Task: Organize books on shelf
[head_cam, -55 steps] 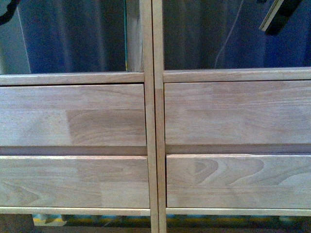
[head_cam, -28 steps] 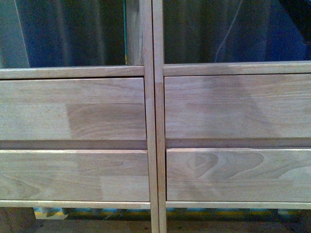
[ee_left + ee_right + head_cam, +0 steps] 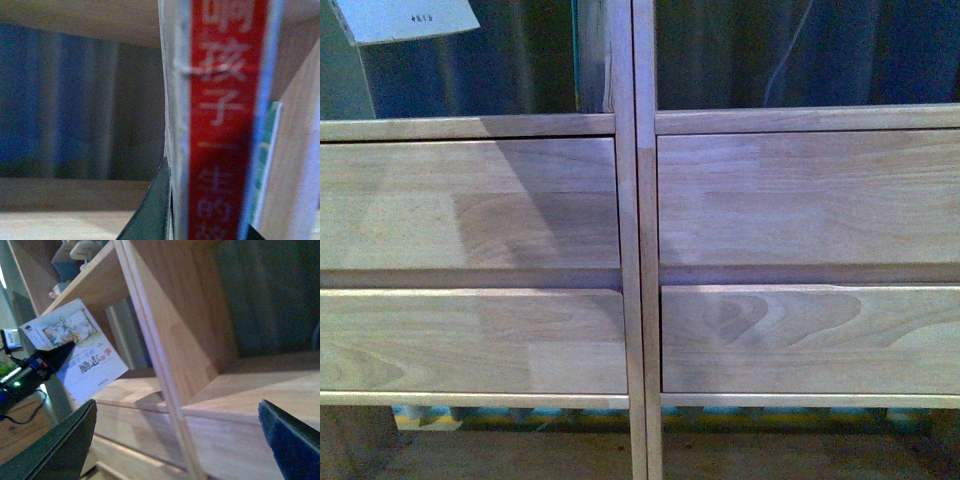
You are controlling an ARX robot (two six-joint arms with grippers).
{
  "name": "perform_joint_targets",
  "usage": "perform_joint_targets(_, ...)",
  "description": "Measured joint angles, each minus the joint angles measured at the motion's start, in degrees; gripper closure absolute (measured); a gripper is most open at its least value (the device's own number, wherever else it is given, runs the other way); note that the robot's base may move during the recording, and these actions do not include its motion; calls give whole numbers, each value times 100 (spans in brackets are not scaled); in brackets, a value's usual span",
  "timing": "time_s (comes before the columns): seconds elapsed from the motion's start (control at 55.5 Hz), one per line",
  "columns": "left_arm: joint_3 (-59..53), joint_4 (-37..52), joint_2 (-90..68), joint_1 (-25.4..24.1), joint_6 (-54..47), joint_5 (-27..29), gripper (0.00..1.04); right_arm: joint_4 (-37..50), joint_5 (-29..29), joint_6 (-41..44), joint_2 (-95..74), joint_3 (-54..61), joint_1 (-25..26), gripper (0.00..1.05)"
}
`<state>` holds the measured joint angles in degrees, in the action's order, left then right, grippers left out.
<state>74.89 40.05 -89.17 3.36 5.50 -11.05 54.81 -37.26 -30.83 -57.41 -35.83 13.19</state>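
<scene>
1. The front view is pretty much all shelf (image 3: 630, 250); two light-wood columns joined down the middle, two plain drawer fronts (image 3: 470, 210) on each, dark open compartments above.
2. The book (image 3: 410, 20) pokes in at 11 o'clock; just a pale corner with small dark print, up at the left column's open compartment, above the upper drawer front.
3. The left gripper (image 3: 205, 227) is clamped on the book; its red spine with white characters fills the left wrist view, with a dark finger (image 3: 150, 215) against the pale cover.
4. In the right wrist view the book hangs tilted by the left compartment; can't tell if it touches wood.
5. The right gripper (image 3: 175, 450) is spread wide, holding nothing; it faces the right column's compartment.
</scene>
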Motion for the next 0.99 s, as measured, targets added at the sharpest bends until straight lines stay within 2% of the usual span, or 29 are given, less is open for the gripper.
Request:
perform_joint_targets(0.126,833,-494,-645,37,-811,203,98,179,210,1097,654,446,131,7)
perform_joint_targets(0.216,1237,-702,-986,66,-949,219,98,175,295,1408,802,546,138,7)
perform_joint_targets(0.252,1401,-765,-1126,83,-1003,227,98,-529,807,1707,1008,417,20,11)
perform_joint_targets(0.307,1698,-868,-1357,127,-1082,225,98,-2079,1794,2096,1362,94,-173,19)
perform_joint_targets(0.361,1923,-914,-1532,166,-1143,223,98,-3141,2371,2393,1613,48,-284,26)
perform_joint_targets(0.451,2474,-1113,-1921,225,-1311,254,98,-4520,2874,2756,2033,555,-468,41)
perform_joint_targets(0.685,3895,-1659,-2905,345,-1622,466,98,-4367,3156,2970,2557,1563,-730,76)
perform_joint_targets(0.757,4461,-1912,-3316,382,-1751,483,98,-4301,3624,3005,2734,1827,-1069,88)
perform_joint_targets(0.811,4946,-2124,-3668,428,-1897,549,98,-4256,3659,3027,2874,2031,-1239,99)
perform_joint_targets(0.847,5198,-2216,-3849,466,-1958,575,98,-4229,3661,3064,2942,2122,-1279,102)
perform_joint_targets(0.992,6113,-2629,-4465,608,-2118,662,98,-4168,3694,3053,3222,2417,-1294,102)
